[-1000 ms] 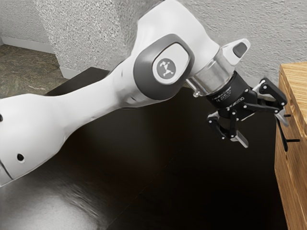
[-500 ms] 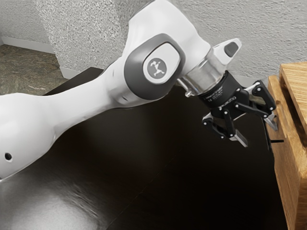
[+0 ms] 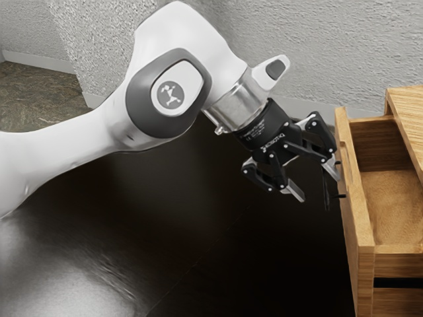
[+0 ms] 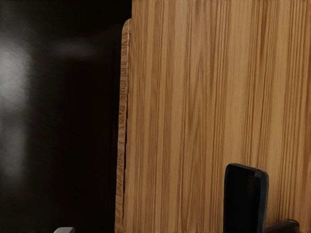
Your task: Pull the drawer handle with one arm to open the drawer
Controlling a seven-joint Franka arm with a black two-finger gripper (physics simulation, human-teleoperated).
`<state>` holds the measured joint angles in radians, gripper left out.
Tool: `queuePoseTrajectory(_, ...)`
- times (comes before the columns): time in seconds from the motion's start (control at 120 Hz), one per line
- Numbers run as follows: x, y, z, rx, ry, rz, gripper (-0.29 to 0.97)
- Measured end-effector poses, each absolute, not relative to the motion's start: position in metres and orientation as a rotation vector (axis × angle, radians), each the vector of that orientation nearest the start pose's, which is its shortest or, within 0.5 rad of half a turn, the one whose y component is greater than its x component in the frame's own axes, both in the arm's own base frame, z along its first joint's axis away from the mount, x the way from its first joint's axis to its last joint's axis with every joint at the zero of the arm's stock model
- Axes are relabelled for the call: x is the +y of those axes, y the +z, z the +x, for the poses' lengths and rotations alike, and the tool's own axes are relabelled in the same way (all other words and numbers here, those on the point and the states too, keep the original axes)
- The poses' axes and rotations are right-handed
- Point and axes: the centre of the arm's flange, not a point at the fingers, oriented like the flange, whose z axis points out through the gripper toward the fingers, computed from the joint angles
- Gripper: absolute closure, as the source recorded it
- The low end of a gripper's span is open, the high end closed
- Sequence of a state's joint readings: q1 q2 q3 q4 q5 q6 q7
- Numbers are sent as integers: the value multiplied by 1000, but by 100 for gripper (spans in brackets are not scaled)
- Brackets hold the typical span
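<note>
The wooden drawer [image 3: 349,198] stands pulled well out of its light-wood cabinet [image 3: 407,113], and its bare inside shows from above. A thin black handle [image 3: 326,193] sticks out of the drawer's front panel. My black gripper [image 3: 312,181] is open right at that handle: one finger [image 3: 331,167] reaches in beside the handle next to the panel, and the other [image 3: 293,192] hangs free over the table. In the wrist view the drawer front [image 4: 209,107] is close before the hand, with the dark handle [image 4: 245,199] just under it.
The cabinet sits at the exterior view's right edge on a dark glossy table [image 3: 198,264]. A lower drawer slot [image 3: 396,282] shows beneath the open one. A rough grey wall [image 3: 344,46] rises behind.
The drawer has slid out toward the exterior view's left, from shut to wide open. My hand and arm drew back to the left with the handle.
</note>
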<state>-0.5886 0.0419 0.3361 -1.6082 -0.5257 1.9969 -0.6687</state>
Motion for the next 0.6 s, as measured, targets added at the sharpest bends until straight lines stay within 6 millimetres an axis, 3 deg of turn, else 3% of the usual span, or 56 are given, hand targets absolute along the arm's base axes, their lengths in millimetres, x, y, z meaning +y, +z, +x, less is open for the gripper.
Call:
queuePoseTrajectory(0.308,-161,644,546,695,117,2436,28)
queuePoseTrajectory(0.6,-120,646,516,740,141,2412,29)
